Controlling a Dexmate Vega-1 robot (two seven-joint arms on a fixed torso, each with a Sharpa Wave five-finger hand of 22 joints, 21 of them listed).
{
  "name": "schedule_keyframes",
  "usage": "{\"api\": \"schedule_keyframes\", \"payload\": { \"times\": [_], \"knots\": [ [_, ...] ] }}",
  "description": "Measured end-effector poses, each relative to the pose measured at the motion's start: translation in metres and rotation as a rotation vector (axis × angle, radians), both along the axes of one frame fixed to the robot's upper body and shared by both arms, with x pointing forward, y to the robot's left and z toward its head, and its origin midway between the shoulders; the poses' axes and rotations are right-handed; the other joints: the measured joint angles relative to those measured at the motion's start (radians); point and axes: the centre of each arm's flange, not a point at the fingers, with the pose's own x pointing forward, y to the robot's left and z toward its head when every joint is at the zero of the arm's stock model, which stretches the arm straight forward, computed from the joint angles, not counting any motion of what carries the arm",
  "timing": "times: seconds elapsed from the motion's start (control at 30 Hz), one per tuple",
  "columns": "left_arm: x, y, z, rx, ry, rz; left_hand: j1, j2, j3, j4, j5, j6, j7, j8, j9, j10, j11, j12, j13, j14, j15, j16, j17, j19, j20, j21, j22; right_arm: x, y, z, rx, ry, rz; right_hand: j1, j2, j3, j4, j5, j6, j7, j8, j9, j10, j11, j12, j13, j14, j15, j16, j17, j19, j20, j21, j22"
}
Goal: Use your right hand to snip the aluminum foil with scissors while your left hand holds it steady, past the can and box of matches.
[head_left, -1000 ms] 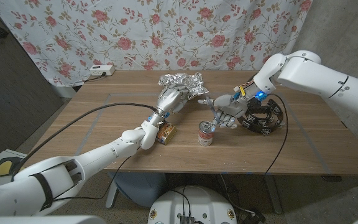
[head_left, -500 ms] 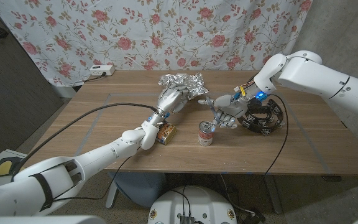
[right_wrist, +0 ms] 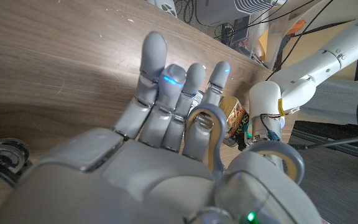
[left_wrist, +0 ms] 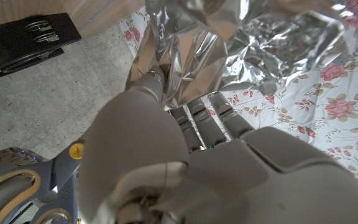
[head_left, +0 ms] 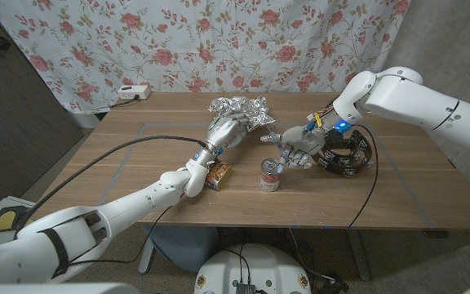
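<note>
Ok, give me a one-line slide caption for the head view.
Left hand grips the crumpled aluminum foil while the right hand holds scissors beside it, beyond the can.

The head camera is looking down over the table [head_left: 121,175]; both wrist cameras are peering close along their robot hands, the left one with the foil [head_left: 239,107] at 12 o'clock.

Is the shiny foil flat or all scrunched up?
Scrunched up. The aluminum foil is in a crinkled, bunched heap above the table, with the left robot hand holding it.
</note>
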Motion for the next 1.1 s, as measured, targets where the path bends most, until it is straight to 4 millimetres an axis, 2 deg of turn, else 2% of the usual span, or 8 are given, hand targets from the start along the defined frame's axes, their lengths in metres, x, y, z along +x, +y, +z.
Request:
{"api": "schedule_keyframes", "payload": {
  "times": [0.23, 0.37, 0.43, 0.57, 0.67, 0.77, 0.9, 1.1],
  "knots": [
    [-0.0004, 0.0009, -0.0007, 0.0, 0.0, 0.001, 0.0, 0.0, -0.004, 0.004, 0.0, 0.0, 0.0, 0.0, 0.0, 0.0, 0.0, 0.0, -0.004, 0.0, 0.0, -0.004, 0.0, 0.0, 0.0, 0.0, -0.003, 0.0003, -0.0004, -0.0006, 0.002, -0.003, -0.011, 0.048, 0.027, 0.015, -0.005, -0.019, 0.002, 0.002, 0.0, 0.002, 0.0, 0.0, 0.004, 0.001, 0.007, -0.003, 0.004, 0.002, 0.009, -0.002, 0.0, -0.001],
    [-0.0004, 0.0015, -0.0012, 0.0, 0.001, 0.002, 0.002, 0.002, -0.004, 0.004, 0.0, 0.0, 0.0, 0.0, 0.0, 0.0, 0.0, 0.0, -0.002, 0.002, 0.002, -0.007, 0.003, 0.0, 0.0, 0.0, -0.003, 0.0009, -0.0007, -0.0006, 0.004, -0.005, -0.017, 0.126, 0.05, 0.049, -0.036, -0.034, 0.002, 0.002, 0.0, 0.005, 0.0, 0.0, 0.006, 0.0, 0.007, -0.003, 0.004, 0.002, 0.009, -0.002, 0.0, 0.001],
    [-0.0004, 0.0015, -0.0014, 0.0, 0.001, 0.002, 0.003, 0.003, -0.004, 0.004, 0.0, 0.0, 0.0, 0.0, 0.0, 0.0, 0.0, 0.0, -0.002, 0.002, 0.002, -0.007, 0.005, 0.0, 0.0, 0.0, -0.003, 0.0011, -0.0009, -0.0006, 0.005, -0.006, -0.019, 0.192, 0.063, 0.089, -0.061, -0.049, 0.004, 0.003, 0.0, 0.011, -0.003, -0.004, 0.008, 0.001, 0.007, -0.003, 0.004, 0.002, 0.009, -0.002, 0.0, 0.001],
    [-0.0009, 0.0022, -0.0017, -0.003, -0.003, 0.001, 0.004, 0.004, -0.004, 0.004, 0.0, 0.0, 0.0, 0.0, 0.0, 0.0, 0.0, 0.0, -0.002, 0.007, 0.0, -0.007, 0.005, 0.0, 0.0, 0.0, -0.003, -0.004, 0.0024, -0.0001, 0.002, -0.02, -0.012, 0.368, 0.066, 0.224, -0.135, -0.111, 0.009, 0.008, 0.007, 0.032, -0.015, -0.015, 0.007, 0.01, 0.007, -0.003, 0.013, 0.013, -0.007, -0.001, 0.007, 0.012],
    [-0.001, 0.0029, -0.0022, -0.004, -0.003, 0.002, 0.004, 0.004, -0.004, 0.004, 0.0, 0.0, 0.0, 0.0, 0.0, 0.0, 0.0, 0.0, -0.002, 0.007, 0.0, -0.007, 0.005, 0.0, 0.0, 0.004, -0.003, -0.0044, 0.0029, 0.0, 0.002, -0.027, -0.016, 0.423, 0.025, 0.323, -0.183, -0.139, 0.011, 0.01, 0.017, 0.054, -0.026, -0.02, 0.003, 0.023, 0.008, -0.001, 0.015, 0.016, -0.026, 0.007, 0.019, 0.025],
    [-0.0012, 0.0034, -0.0025, -0.005, -0.003, 0.002, 0.004, 0.004, -0.004, 0.004, 0.0, 0.0, 0.0, 0.0, 0.0, 0.0, 0.0, 0.0, -0.002, 0.007, 0.0, -0.011, 0.005, 0.0, 0.0, 0.008, -0.003, -0.0048, 0.0032, 0.0005, 0.003, -0.036, -0.02, 0.456, -0.006, 0.392, -0.213, -0.15, 0.011, 0.01, 0.026, 0.076, -0.042, -0.019, 0.0, 0.037, 0.01, 0.001, 0.02, 0.016, -0.041, 0.015, 0.03, 0.036],
    [-0.0018, 0.0043, -0.0026, -0.007, -0.004, 0.005, 0.004, 0.004, -0.004, 0.004, 0.0, 0.0, 0.0, -0.002, 0.0, 0.0, 0.0, 0.0, -0.002, 0.007, 0.0, -0.011, 0.009, 0.0, 0.0, 0.008, -0.003, -0.0062, 0.0042, 0.0012, 0.004, -0.049, -0.024, 0.483, -0.015, 0.44, -0.223, -0.159, 0.011, 0.01, 0.038, 0.096, -0.058, -0.014, 0.001, 0.048, 0.01, 0.001, 0.023, 0.016, -0.054, 0.018, 0.037, 0.043],
    [-0.0018, 0.0052, -0.0028, -0.009, -0.004, 0.007, 0.004, 0.004, -0.008, -0.001, 0.0, 0.0, 0.0, -0.006, 0.0, 0.0, 0.0, 0.0, -0.002, 0.007, 0.0, -0.011, 0.009, 0.0, 0.0, 0.008, -0.003, -0.0071, 0.0041, 0.001, 0.007, -0.055, -0.03, 0.483, -0.015, 0.45, -0.208, -0.181, 0.011, 0.01, 0.038, 0.099, -0.06, -0.012, 0.001, 0.052, 0.014, 0.001, 0.023, 0.016, -0.054, 0.018, 0.048, 0.035]
  ]
}}
